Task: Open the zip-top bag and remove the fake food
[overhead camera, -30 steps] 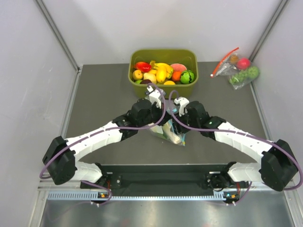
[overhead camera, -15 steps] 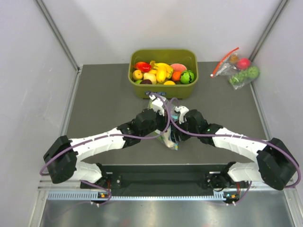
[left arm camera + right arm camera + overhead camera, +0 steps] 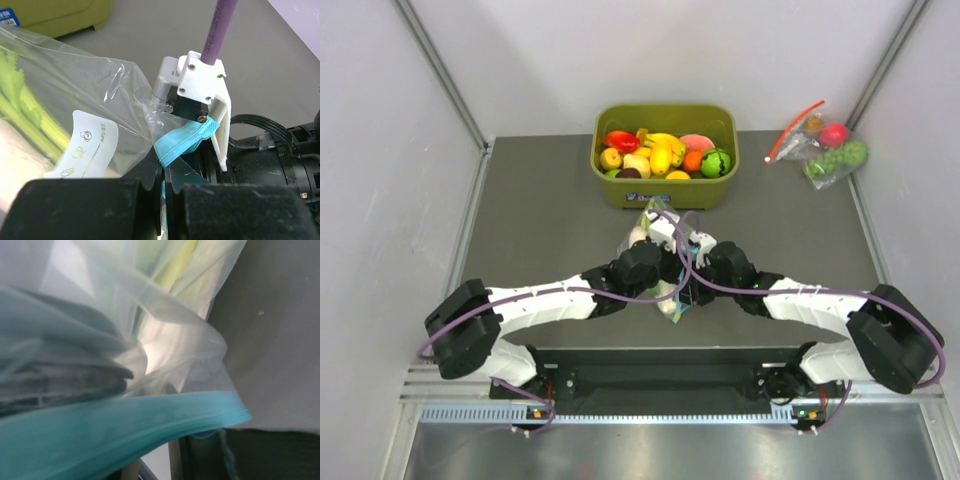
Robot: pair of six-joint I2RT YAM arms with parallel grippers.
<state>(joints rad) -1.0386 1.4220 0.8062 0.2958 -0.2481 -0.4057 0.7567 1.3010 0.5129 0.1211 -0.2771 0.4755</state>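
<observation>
The zip-top bag (image 3: 642,230) is clear, with a blue-green zip strip (image 3: 186,140) and a white label (image 3: 92,145), and is held up at mid-table between both wrists. My left gripper (image 3: 167,182) (image 3: 663,264) is shut on the zip strip's edge. My right gripper (image 3: 194,129) (image 3: 690,262) faces it with the strip running between its fingers. Whether those fingers press on the strip does not show. Fake food lies inside: green leek leaves (image 3: 20,102) (image 3: 175,265) and a white piece (image 3: 160,347). In the right wrist view the zip strip (image 3: 110,430) hides the fingers.
An olive bin (image 3: 665,190) of toy fruit stands just beyond the bag. A second clear bag with a red zip strip (image 3: 825,145) lies at the back right. Grey walls close in the left and right sides of the dark mat (image 3: 530,220).
Both wrists have drawn closer together and toward the near edge. The bag still reaches toward the bin and hangs on the near side too.
</observation>
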